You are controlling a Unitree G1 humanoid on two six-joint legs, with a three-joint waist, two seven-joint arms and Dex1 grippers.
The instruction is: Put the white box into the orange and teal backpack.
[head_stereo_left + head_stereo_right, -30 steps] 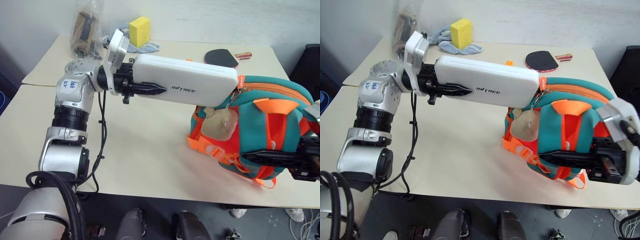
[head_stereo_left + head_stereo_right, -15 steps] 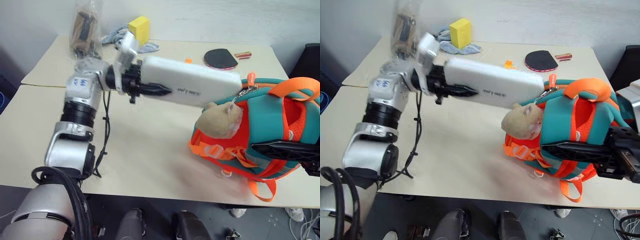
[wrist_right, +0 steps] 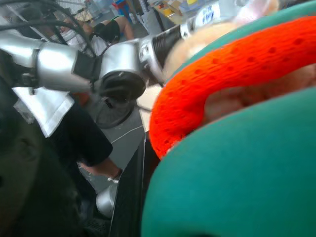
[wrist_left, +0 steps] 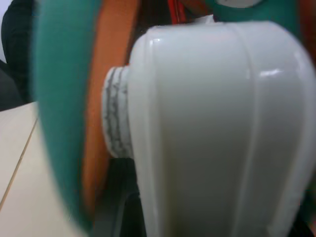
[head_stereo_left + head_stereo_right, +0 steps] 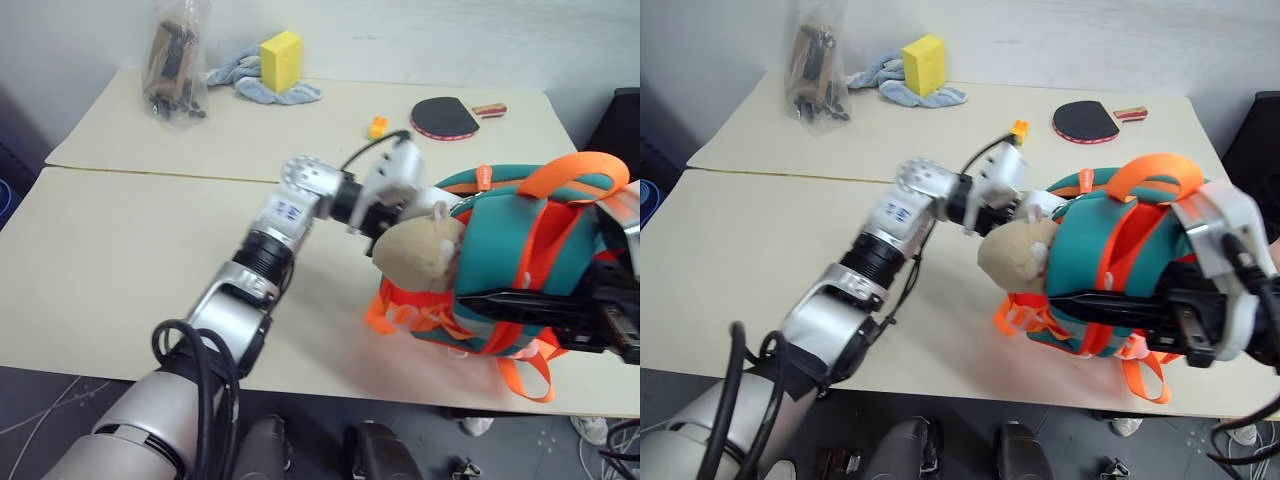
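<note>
We are looking at a left arm [image 5: 255, 275] built of rounded silver-grey metal segments, joined by black ribbed rings. A small white sticker with blue handwriting [image 5: 896, 211] is showing on the segment just behind the wrist. A white boxy housing [image 5: 397, 178] is sitting at the wrist, right behind the hand, and a thin black cable [image 5: 368, 150] is arching from it back along the forearm. A thick bundle of black cables [image 5: 200, 362] is looping near the shoulder end. On the right arm we are seeing a white block-shaped wrist housing [image 5: 1214, 240] with a black cable running over it, and long black fingers [image 5: 1120, 305] reaching out from it.
</note>
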